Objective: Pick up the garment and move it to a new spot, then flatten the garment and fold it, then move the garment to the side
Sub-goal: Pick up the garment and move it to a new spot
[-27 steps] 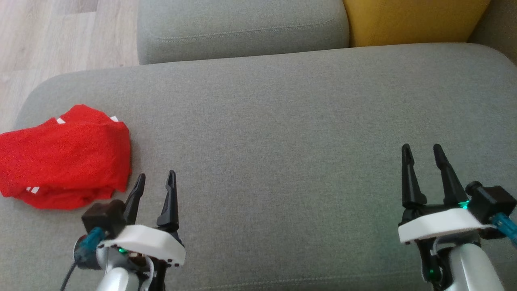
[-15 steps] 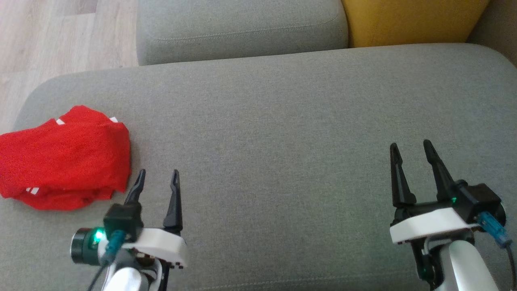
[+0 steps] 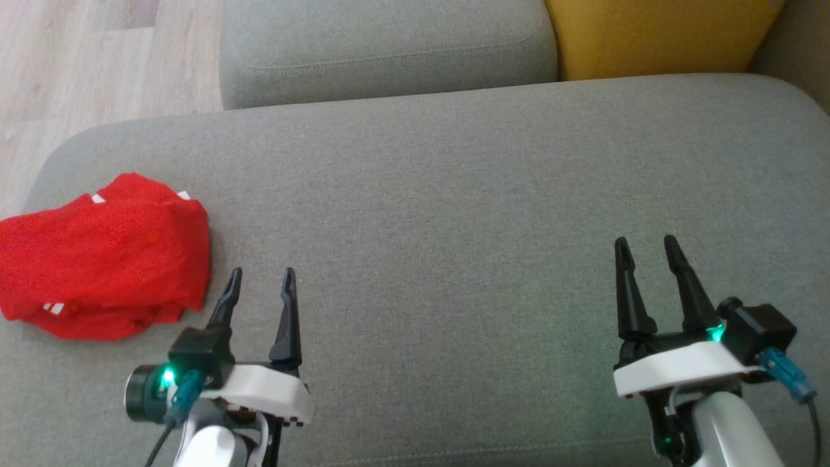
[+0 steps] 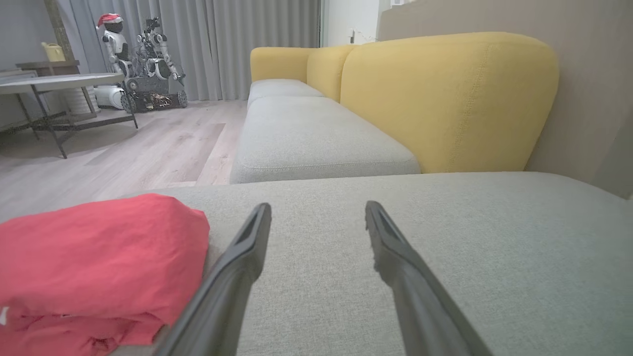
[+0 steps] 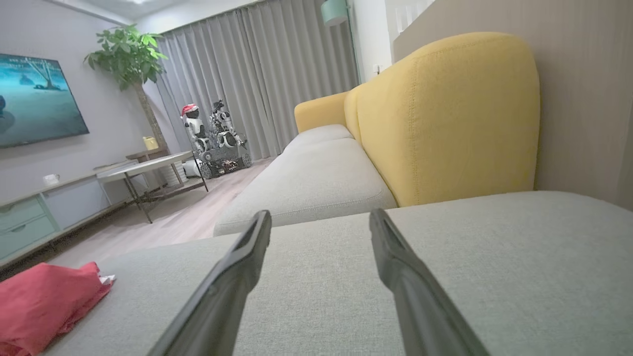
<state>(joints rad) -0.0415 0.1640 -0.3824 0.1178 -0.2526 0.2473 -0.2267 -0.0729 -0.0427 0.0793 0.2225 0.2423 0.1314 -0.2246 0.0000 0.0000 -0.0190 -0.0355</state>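
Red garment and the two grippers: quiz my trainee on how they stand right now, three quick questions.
1. True or false: the left gripper is shut on the red garment.
2. Where on the grey sofa cushion does the garment lie? A its left end; B its middle; C its right end.
3. Which gripper is nearer the garment?
Key: 1 false, its fingers stand open, apart from the cloth; 2 A; 3 the left gripper; the right gripper is far across the cushion.

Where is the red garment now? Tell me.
In the head view the red garment lies at the left end of the grey cushion, just left of the left gripper.
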